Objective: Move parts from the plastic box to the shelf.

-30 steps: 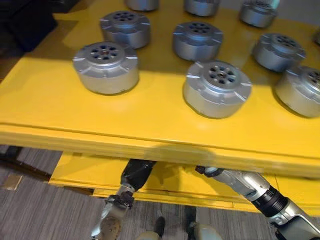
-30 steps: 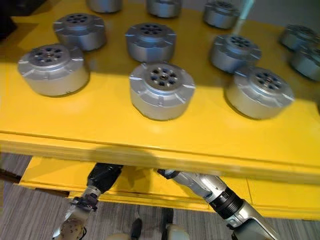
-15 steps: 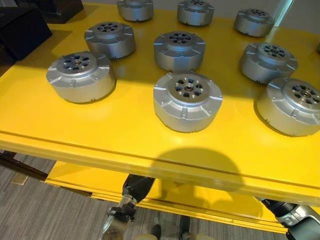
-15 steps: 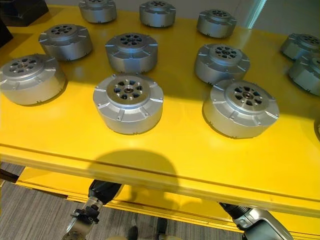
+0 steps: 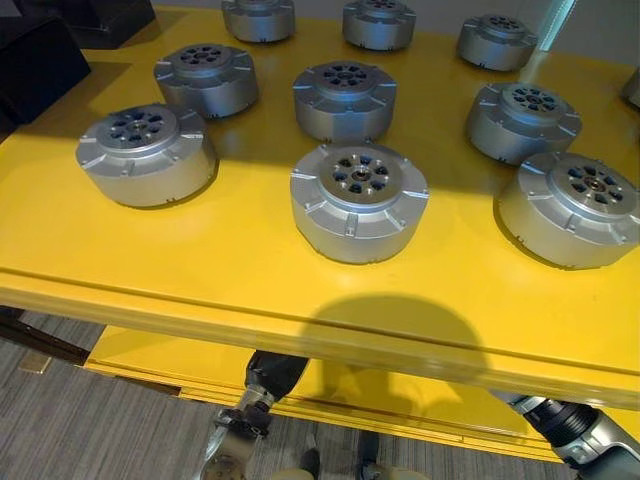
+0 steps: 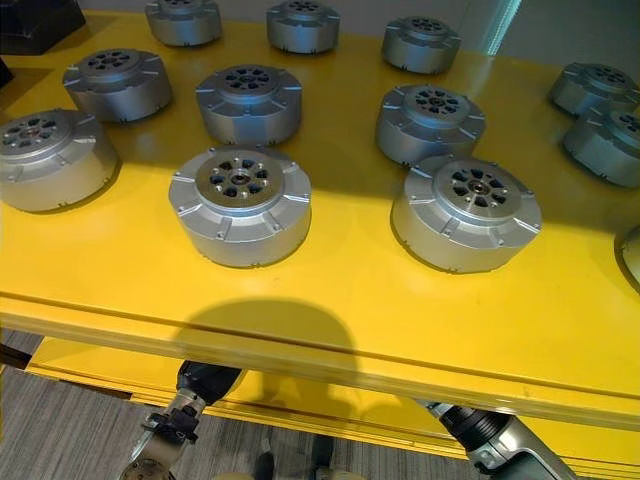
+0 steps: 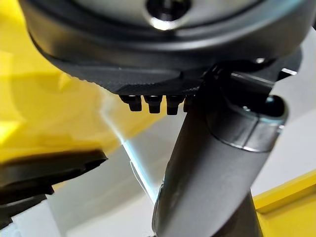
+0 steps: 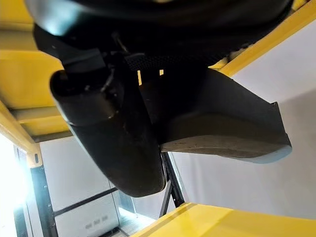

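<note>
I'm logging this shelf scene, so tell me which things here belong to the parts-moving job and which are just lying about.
Job:
- silver round parts in rows
- yellow shelf under them
- left hand
- right hand

Lying about:
- black box, back left of the shelf

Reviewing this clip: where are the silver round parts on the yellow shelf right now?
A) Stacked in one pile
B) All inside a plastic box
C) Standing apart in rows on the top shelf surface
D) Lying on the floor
C: the silver parts, such as the nearest one, sit singly and spaced apart in rows on the yellow shelf, none stacked.
</note>
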